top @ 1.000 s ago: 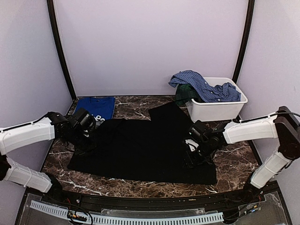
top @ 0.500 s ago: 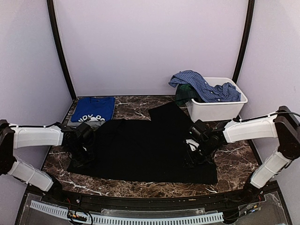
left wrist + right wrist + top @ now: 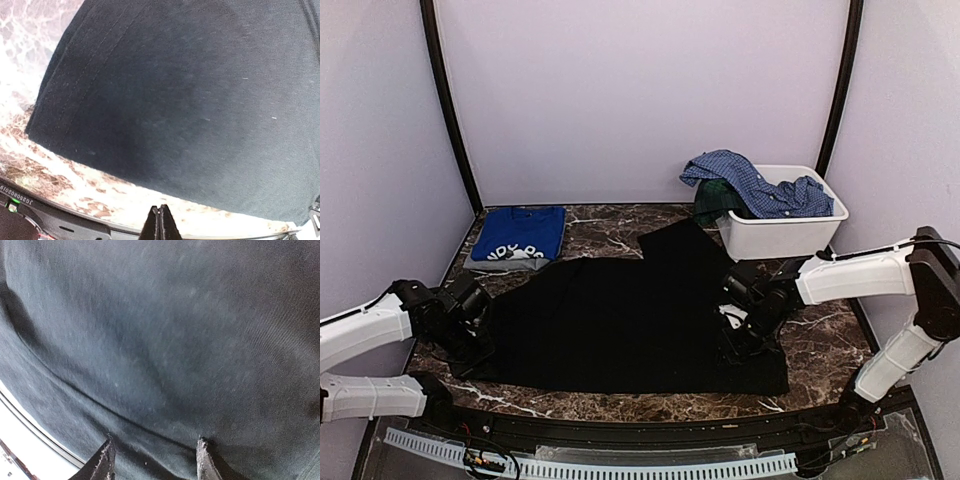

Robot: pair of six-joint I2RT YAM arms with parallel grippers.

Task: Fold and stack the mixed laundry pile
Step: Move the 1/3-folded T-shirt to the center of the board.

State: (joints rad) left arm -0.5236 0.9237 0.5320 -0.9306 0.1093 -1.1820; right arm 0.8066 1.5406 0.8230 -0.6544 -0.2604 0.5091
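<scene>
Left gripper (image 3: 160,211) retreated left, clamped empty; right gripper (image 3: 154,444) low, parted, on black garment (image 3: 620,320).

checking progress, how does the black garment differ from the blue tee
The black garment is spread open, large and plain; the blue tee is folded small and carries white print. The black garment fills the centre; the blue tee sits far left. Both lie on the table.
</scene>
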